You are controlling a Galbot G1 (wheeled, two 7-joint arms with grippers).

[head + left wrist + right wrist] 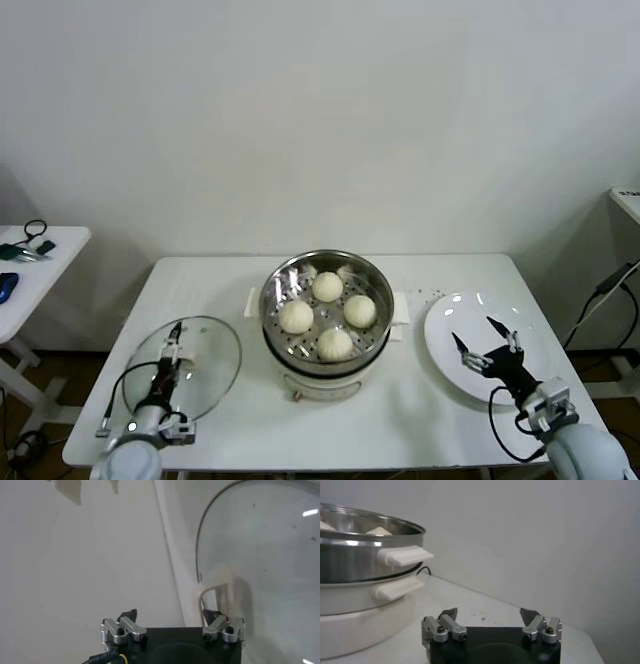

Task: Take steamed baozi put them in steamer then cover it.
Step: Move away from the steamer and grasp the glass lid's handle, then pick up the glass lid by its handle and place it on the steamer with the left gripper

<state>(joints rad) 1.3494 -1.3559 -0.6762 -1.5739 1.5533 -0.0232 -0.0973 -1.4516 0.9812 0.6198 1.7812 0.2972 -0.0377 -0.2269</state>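
Glass cover (pixel 190 367) lies flat beside the steamer (pixel 325 312), four baozi (pixel 327 287) inside; left gripper (pixel 172 350) spread above it, right gripper (pixel 478 345) spread over plate (pixel 450 325); handle could slip

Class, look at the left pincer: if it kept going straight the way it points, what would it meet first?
Most likely the glass cover: the open left pincer points across it toward its white handle, though depth is unclear.

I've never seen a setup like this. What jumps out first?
A shiny steel steamer sits mid-table with four pale buns inside, uncovered. Its glass lid lies flat to the left, under the open left pincer. The open right pincer hovers over an empty white plate.
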